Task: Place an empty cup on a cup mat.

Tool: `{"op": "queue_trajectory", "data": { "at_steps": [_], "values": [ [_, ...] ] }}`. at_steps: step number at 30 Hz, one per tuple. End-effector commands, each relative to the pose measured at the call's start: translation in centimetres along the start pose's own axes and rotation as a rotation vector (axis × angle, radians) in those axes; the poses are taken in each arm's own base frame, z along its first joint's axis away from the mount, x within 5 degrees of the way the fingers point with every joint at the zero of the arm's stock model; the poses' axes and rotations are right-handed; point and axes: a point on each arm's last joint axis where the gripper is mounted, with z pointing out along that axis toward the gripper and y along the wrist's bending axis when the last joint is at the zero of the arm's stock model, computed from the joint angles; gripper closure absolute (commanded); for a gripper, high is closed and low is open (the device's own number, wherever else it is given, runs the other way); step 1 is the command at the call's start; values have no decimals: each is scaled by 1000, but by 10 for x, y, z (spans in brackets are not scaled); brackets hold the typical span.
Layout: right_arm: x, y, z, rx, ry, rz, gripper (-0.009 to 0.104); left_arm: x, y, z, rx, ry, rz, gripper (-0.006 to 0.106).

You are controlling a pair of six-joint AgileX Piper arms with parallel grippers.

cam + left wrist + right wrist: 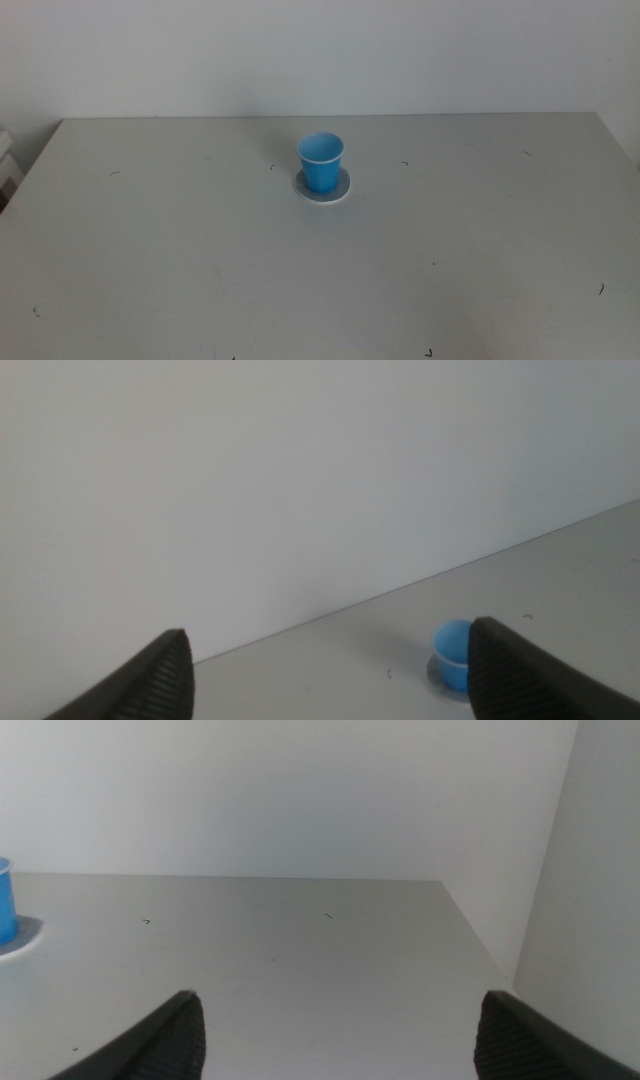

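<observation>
The blue cup [320,162] stands upright on the round grey cup mat [322,188] near the middle of the table, slightly toward the back. Its inside looks empty. Neither arm shows in the middle view. In the left wrist view the cup [453,653] and a sliver of the mat [437,675] sit far off, partly behind one jaw; my left gripper [330,680] is open and holds nothing. The right wrist view catches the cup [6,900] and mat [18,938] at the picture's edge; my right gripper [335,1040] is open and empty, far from them.
The grey table [200,260] bears only small dark specks. A white wall [320,50] runs behind it, and a second wall [580,870] stands close to the table's side in the right wrist view. A pale object [8,165] sits beyond the left edge.
</observation>
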Motion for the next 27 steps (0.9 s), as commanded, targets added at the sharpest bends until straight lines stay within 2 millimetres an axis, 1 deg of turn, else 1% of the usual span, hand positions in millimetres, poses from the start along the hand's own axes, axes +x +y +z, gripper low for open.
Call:
{"op": "queue_trajectory", "data": {
  "at_steps": [1, 7, 11, 15, 19, 23, 27],
  "values": [
    [-11, 0, -3, 0, -109, -19, 1, 18, 3, -6, -39, -92, -28, -4],
    [-11, 0, -3, 0, -109, -19, 1, 94, 5, -9, -135, -64, -38, -4],
    [-11, 0, -3, 0, -109, -19, 1, 143, -2, -17, -166, -119, -34, -4],
    [-11, 0, -3, 0, -109, -19, 1, 187, -11, -24, -178, -172, -32, -4],
    [-11, 0, -3, 0, -109, -19, 1, 224, -19, -29, -181, -219, -34, -4],
    [-11, 0, -3, 0, -109, -19, 1, 262, -26, -30, -175, -222, -66, -4],
    [-11, 0, -3, 0, -109, -19, 1, 291, -32, -30, -175, -225, -70, -4]
  ]
}}
